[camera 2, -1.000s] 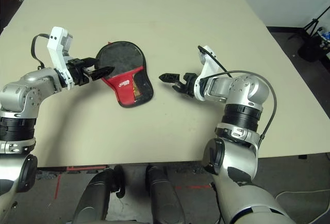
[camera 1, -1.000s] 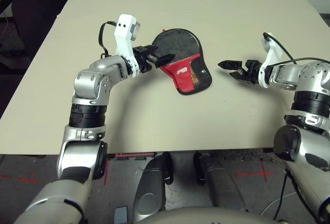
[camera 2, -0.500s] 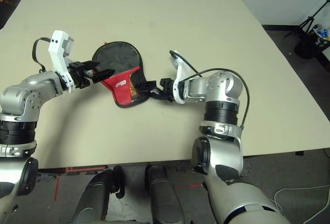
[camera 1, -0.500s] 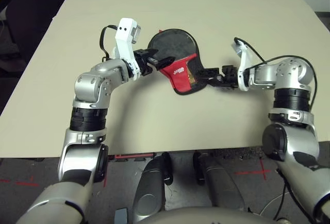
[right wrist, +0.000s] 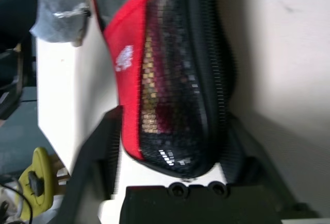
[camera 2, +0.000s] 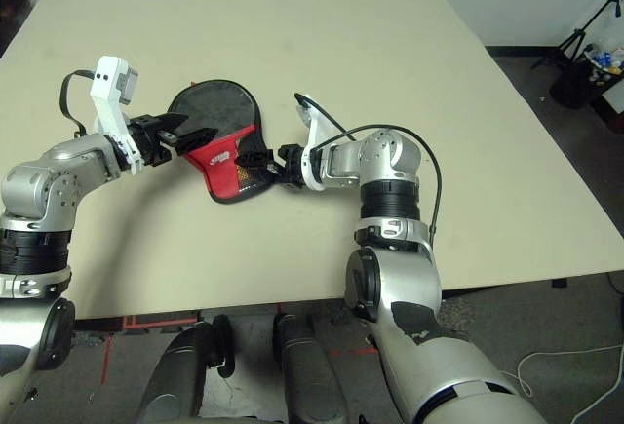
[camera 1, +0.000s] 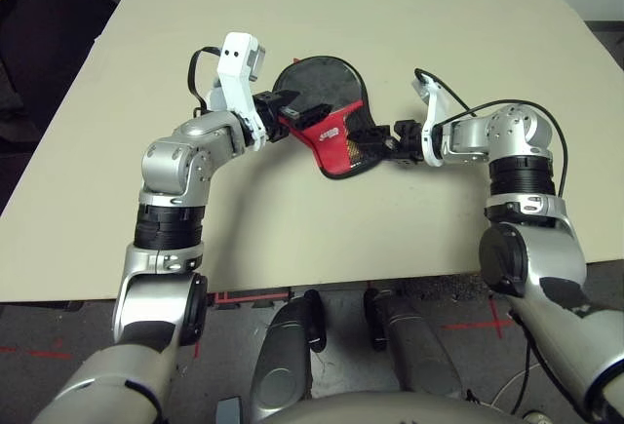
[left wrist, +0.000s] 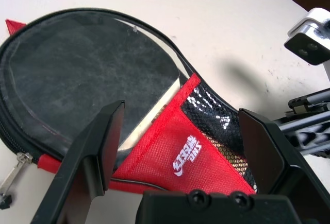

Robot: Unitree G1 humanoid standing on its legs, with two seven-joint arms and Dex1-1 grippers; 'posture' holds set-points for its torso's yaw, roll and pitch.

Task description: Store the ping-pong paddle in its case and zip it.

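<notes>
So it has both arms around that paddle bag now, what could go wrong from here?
The right gripper is at the narrow handle end of the case, with its fingers either side of the mesh. If they grab loose fabric, the case may bunch or slide on the table.

The left gripper hovers open over the red panel, so nothing visibly pins the case yet.

The zipper pull lies at the case's left side, close to the left gripper, but zipping needs another reach.

Lab: bare table (camera 1: 390, 15) (floor tape (camera 1: 483, 327), tripod (camera 2: 583, 54))
</notes>
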